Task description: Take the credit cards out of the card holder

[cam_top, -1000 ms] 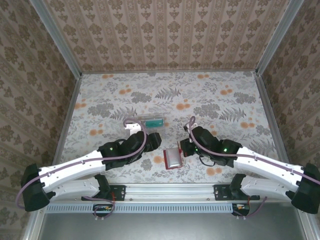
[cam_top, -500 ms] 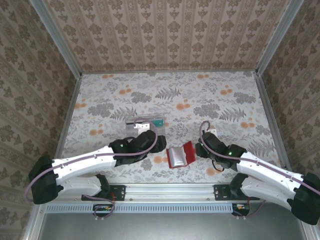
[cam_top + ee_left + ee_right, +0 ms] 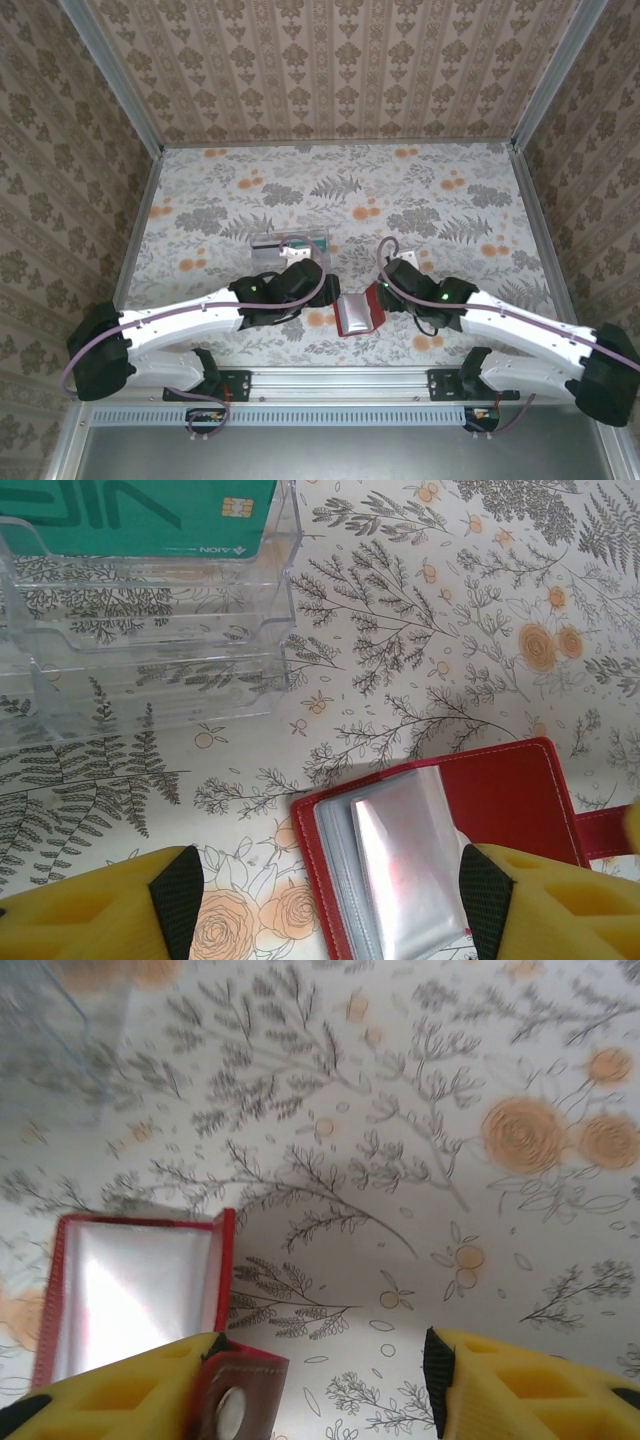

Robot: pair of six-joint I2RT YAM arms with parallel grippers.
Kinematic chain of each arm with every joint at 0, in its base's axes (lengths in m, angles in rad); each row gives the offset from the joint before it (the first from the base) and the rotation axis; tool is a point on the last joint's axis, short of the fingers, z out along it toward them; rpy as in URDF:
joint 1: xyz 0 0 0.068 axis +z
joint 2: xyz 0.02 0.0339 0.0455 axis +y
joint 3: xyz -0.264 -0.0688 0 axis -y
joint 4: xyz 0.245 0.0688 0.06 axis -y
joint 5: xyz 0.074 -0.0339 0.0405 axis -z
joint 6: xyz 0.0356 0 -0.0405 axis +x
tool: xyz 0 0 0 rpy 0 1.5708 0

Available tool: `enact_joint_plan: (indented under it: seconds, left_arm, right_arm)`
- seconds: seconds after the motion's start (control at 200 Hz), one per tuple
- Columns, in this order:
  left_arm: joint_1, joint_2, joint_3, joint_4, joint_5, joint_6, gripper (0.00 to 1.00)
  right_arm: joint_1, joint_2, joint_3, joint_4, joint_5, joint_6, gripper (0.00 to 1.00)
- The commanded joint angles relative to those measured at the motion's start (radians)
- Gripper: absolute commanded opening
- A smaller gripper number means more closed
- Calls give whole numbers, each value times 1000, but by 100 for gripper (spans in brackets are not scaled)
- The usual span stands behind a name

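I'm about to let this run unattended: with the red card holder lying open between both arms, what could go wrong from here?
Both sets of jaws stand open, so nothing pins the card holder; pulling at a glossy pocket may drag the whole holder. Its snap tab lies beside a right finger; a move there could snag it and flip the cover. The clear tray, holding a green card, stands close beyond the left jaws and could get knocked.

Arms: left arm (image 3: 180, 325), right arm (image 3: 520, 325). White link shells, black joint housings, bulky black shoulder blocks. Mauve cable (image 3: 381, 265) looped along each arm. Small green light (image 3: 444, 296) near each wrist. Ends: left gripper (image 3: 330, 890), right gripper (image 3: 325, 1370). Yellow fingers (image 3: 90, 920) with recessed pockets, black pads (image 3: 180, 892).
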Motion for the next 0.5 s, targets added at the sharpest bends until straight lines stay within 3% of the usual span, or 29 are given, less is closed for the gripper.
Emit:
enact_joint_plan:
  seconds: [0.0, 0.105, 0.29, 0.495]
  left_arm:
    - [2, 4, 20, 10, 16, 24, 72]
    - [2, 8, 11, 21, 26, 22, 71]
    - [12, 44, -14, 83, 82, 11, 64]
    - [37, 105, -40, 157, 170, -1, 55]
  right_arm:
    - [6, 61, 1, 46, -67, -17, 58]
    - [6, 94, -6, 64, -68, -8, 54]
    - [4, 106, -43, 57, -31, 12, 24]
    - [5, 145, -96, 122, -57, 33, 18]
